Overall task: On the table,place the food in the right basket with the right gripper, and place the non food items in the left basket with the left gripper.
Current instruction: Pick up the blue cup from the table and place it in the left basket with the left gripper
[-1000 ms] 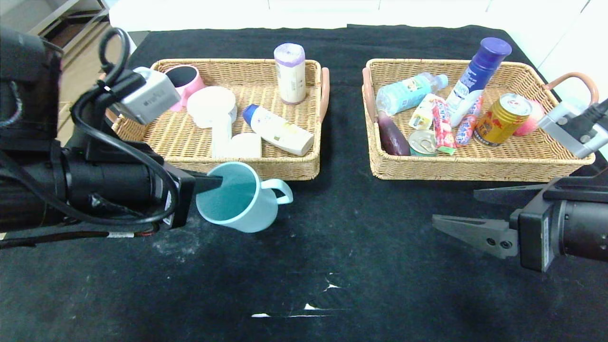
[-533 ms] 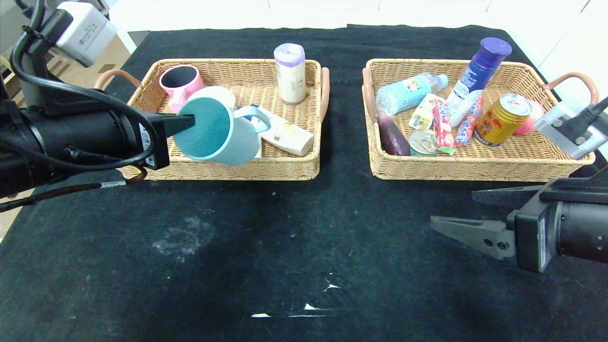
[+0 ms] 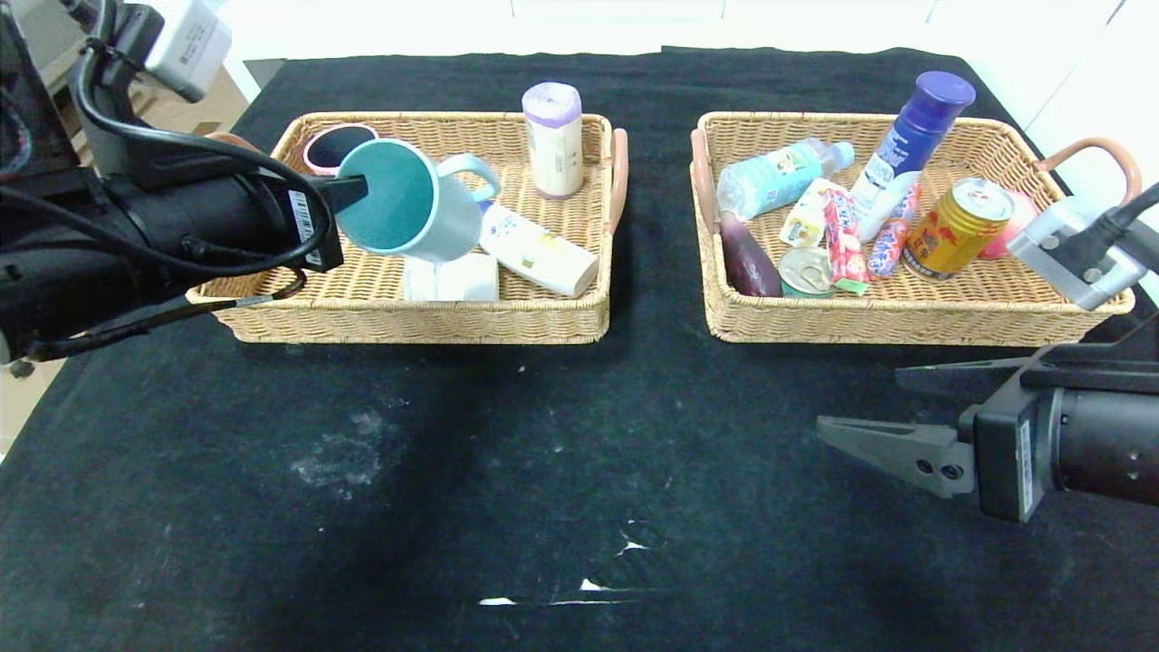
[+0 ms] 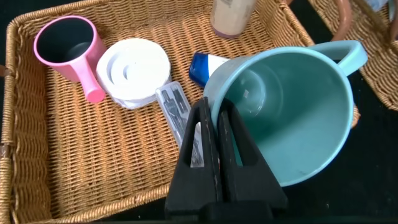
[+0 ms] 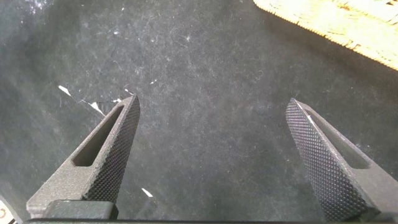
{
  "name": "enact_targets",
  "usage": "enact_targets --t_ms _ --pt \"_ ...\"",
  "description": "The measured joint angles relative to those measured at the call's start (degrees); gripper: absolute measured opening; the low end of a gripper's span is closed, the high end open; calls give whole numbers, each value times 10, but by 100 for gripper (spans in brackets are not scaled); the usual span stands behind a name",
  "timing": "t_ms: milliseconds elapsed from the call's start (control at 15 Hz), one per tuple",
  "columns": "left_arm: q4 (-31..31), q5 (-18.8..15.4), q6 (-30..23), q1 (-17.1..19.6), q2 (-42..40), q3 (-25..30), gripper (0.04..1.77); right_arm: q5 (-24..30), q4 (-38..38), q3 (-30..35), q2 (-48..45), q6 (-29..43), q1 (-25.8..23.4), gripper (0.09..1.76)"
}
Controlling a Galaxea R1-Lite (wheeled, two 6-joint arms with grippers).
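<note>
My left gripper (image 3: pixel 353 192) (image 4: pixel 214 109) is shut on the rim of the teal mug (image 3: pixel 407 204) (image 4: pixel 292 112), one finger inside and one outside. It holds the mug tilted in the air above the left basket (image 3: pixel 362 319). Under it in that basket lie a white block (image 3: pixel 466 276) and a slim clear case (image 4: pixel 177 115). The right basket (image 3: pixel 905 324) holds the water bottle (image 3: pixel 774 177), the red candy pack (image 3: pixel 842 235) and the gold can (image 3: pixel 955 226). Open and holding nothing, my right gripper (image 3: pixel 858 398) (image 5: pixel 212 102) hovers over the table (image 3: pixel 579 453) in front of the right basket.
The left basket also holds a pink mug (image 3: pixel 340 145), a purple-topped roll (image 3: pixel 554 140), a blue-capped white bottle (image 3: pixel 534 246) and a white round lid (image 4: pixel 134 68). A tall purple-capped bottle (image 3: pixel 910 149) and a tin (image 3: pixel 804 270) share the right basket.
My left gripper has lifted the teal mug off the cloth in front of the left basket and carried it up and back over that basket. The right arm has barely moved.
</note>
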Motion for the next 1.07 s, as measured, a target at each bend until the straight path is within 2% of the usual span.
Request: enact_targets --t_ms 267,467,667,867,1067 --pt "-5 0 0 4 24 -15 14 0 -10 1 4 0 -3 171" --pt "-33 -1 0 6 42 -20 14 0 -11 1 3 0 -5 171" --pt "-34 -2 0 6 51 -24 64 0 -11 2 3 0 -5 171" --pt "-34 -3 1 5 55 -26 99 0 -11 2 4 0 -6 171" --pt "-34 -2 1 5 55 -26 122 0 -11 2 4 0 -6 171"
